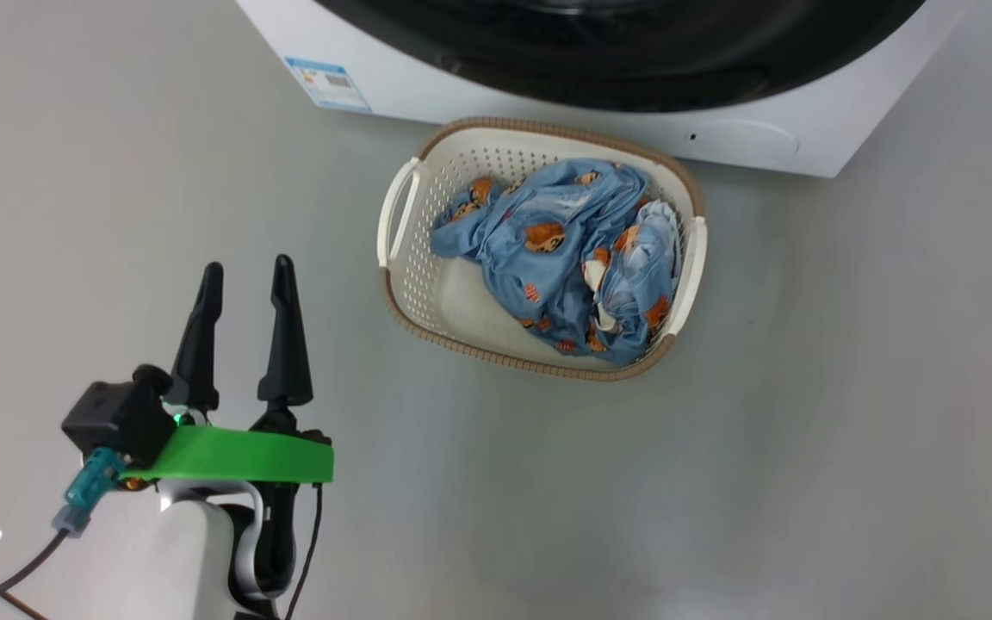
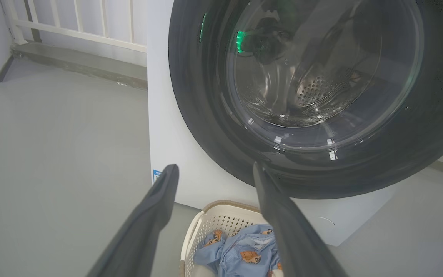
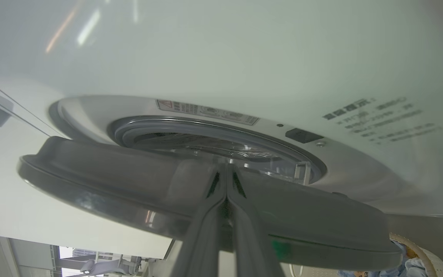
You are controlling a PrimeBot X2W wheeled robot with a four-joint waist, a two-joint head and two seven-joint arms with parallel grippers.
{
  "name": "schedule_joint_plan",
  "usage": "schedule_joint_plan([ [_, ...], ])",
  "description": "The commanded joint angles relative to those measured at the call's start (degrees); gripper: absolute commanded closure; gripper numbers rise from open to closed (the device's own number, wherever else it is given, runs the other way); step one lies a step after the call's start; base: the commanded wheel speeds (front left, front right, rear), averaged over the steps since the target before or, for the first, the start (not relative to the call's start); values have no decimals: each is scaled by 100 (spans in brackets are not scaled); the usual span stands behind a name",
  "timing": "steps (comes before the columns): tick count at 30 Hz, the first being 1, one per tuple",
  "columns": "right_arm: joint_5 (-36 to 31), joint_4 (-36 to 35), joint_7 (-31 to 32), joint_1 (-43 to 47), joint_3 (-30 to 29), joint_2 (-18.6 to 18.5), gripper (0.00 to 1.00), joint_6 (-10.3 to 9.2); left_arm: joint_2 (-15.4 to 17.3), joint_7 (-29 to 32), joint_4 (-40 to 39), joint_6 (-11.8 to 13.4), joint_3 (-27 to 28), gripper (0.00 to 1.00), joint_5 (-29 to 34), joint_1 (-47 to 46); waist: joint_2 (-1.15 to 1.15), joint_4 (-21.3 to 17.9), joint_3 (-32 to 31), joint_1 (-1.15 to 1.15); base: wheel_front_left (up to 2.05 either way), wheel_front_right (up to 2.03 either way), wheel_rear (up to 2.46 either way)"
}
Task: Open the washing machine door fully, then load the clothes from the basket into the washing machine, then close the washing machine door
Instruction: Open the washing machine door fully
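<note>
Left claw (image 1: 247,265) spreads wide, empty, at 8 o'clock; the basket (image 1: 548,129) of clothes (image 1: 565,250) sits at 2 o'clock from it, before the washing machine (image 1: 410,90). Right claw (image 3: 227,167) is pinched together, tips at the ajar washing machine door (image 3: 121,173).

This is a laundry corner in a bare, lab-like room rather than a furnished home. A white front-loading washing machine (image 1: 427,86) stands at the top of the head view on a smooth, seamless grey floor (image 1: 806,430). A basket (image 1: 453,181) of clothes (image 1: 548,241) sits just in front of it. At the upper left of the left wrist view, a white railing (image 2: 79,23) runs above a low concrete ledge (image 2: 79,63). At the lower left of the right wrist view there is what looks like a grey chair (image 3: 90,265), blurred.
</note>
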Motion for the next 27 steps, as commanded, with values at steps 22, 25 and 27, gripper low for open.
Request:
schedule_joint_plan([
  [22,86,-643,-430,1026,-50,529,100,34,128,-35,10,-84,399,0,249,308,0,-224,-538,0,0,0,0],
  [25,39,-611,-506,1003,-52,523,100,34,128,-35,11,-86,405,0,244,308,0,-188,-515,0,0,0,0],
  [27,-6,-587,-568,981,-46,512,100,34,128,-35,13,-85,409,0,240,307,0,-168,-506,0,0,0,0],
])
